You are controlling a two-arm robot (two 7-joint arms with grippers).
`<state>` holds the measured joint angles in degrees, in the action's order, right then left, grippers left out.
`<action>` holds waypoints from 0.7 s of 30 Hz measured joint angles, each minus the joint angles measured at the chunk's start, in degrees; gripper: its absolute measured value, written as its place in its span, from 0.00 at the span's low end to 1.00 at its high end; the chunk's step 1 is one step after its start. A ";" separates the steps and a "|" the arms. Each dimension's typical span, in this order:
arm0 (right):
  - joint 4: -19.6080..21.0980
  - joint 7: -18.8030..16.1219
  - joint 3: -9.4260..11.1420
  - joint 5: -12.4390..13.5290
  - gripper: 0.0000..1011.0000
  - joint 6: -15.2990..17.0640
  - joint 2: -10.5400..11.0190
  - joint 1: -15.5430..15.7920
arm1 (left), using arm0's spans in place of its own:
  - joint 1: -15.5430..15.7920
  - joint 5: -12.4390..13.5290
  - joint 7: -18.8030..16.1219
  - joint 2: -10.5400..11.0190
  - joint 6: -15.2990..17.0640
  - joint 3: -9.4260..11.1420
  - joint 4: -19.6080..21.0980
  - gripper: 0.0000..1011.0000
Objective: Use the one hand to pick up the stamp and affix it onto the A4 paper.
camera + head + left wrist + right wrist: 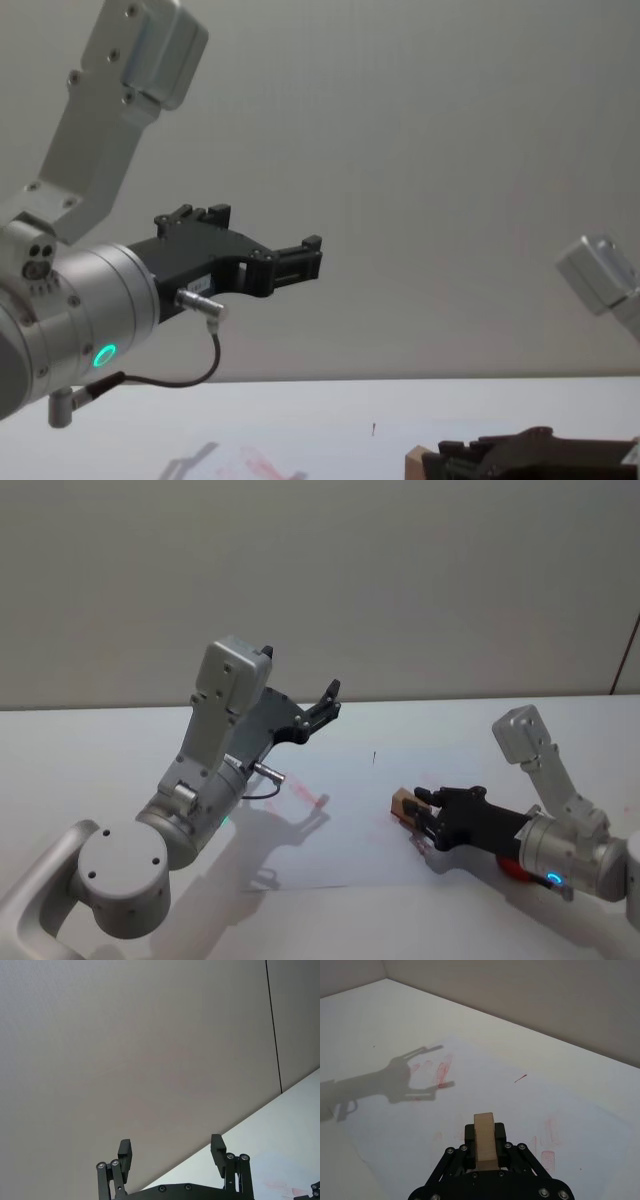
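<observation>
We see a white tabletop [90, 750] meeting a plain grey wall [400, 580], the A4 paper [330, 845] flat with faint red prints and a bare middle, our right gripper [415, 812] clenching the wooden stamp [402, 802] low over its right part, and the left gripper [330, 695] raised, fingers spread.

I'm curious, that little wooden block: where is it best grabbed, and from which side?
By its two flat, parallel side faces, coming from its rear end. The right gripper holds the stamp just so: it pinches the square-edged sides and the front end sticks out free over the A4 paper. The left gripper hangs open, raised to the side.
</observation>
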<state>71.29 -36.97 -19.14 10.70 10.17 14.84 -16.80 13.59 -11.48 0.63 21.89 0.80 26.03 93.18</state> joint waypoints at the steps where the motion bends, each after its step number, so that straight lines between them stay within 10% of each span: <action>1: -0.04 0.00 -0.02 -0.02 0.21 0.00 0.00 0.00 | 0.00 0.00 0.00 0.00 0.00 0.00 0.00 0.99; 21: 3.78 3.38 0.32 1.73 0.21 -4.18 0.67 0.68 | 0.00 0.00 0.00 0.00 0.00 0.00 0.00 0.99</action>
<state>75.07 -33.60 -18.82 12.43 6.00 15.51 -16.12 13.59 -11.48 0.63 21.89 0.80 26.02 93.17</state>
